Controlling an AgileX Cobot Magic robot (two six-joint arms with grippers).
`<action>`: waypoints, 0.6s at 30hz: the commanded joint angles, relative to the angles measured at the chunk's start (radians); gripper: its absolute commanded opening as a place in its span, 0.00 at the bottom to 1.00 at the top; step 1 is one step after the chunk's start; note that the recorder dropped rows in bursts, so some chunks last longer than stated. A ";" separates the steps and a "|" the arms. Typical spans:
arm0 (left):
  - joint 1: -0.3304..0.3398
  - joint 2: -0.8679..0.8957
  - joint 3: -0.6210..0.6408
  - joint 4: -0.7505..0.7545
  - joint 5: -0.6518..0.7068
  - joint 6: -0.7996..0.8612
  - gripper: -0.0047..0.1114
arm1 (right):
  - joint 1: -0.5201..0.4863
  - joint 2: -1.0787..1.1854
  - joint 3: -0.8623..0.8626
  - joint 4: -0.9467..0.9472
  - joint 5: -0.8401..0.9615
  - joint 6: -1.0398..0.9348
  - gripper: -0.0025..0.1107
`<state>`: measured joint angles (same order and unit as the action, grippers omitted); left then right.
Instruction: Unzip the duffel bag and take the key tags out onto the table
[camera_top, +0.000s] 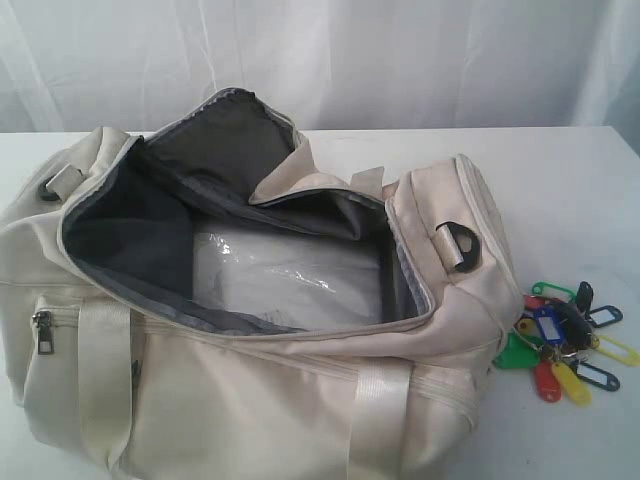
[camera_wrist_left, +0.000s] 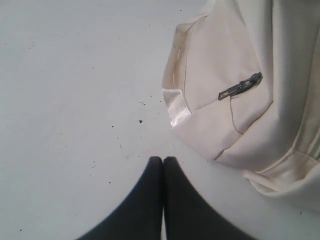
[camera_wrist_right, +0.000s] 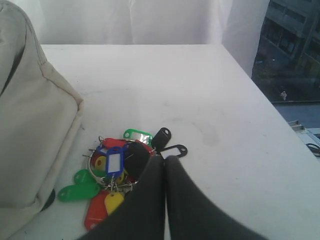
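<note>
The large cream-white fabric duffel bag (camera_top: 250, 400) is lying on the wide flat white worktop (camera_top: 580, 170), filling the left and middle of the exterior view, with its mouth facing upward. A crinkled clear plastic sheet (camera_top: 290, 285) is lying inside on the bag's floor. The bunch of coloured plastic key tags (camera_top: 565, 340) is lying on the worktop just beside the bag's right end. The black left claw (camera_wrist_left: 162, 161) is hanging over bare worktop near the bag's left end, and the black right claw (camera_wrist_right: 164, 159) is hanging just by the key tags.

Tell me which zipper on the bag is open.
The long top zipper of the bag: it gapes wide, showing the dark lining. The short front pocket zipper shows no gap.
</note>
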<state>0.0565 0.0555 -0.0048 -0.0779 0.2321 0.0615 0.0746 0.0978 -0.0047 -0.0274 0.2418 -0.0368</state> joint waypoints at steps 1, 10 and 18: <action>0.002 -0.008 0.005 -0.003 0.000 -0.009 0.04 | -0.005 -0.005 0.005 0.005 0.039 -0.011 0.02; 0.002 -0.008 0.005 -0.003 0.000 -0.009 0.04 | -0.005 -0.005 0.005 0.005 0.041 -0.011 0.02; 0.002 -0.008 0.005 -0.003 0.000 -0.009 0.04 | -0.005 -0.005 0.005 0.036 0.041 -0.001 0.02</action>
<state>0.0565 0.0555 -0.0048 -0.0779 0.2321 0.0615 0.0746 0.0978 -0.0047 -0.0071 0.2824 -0.0368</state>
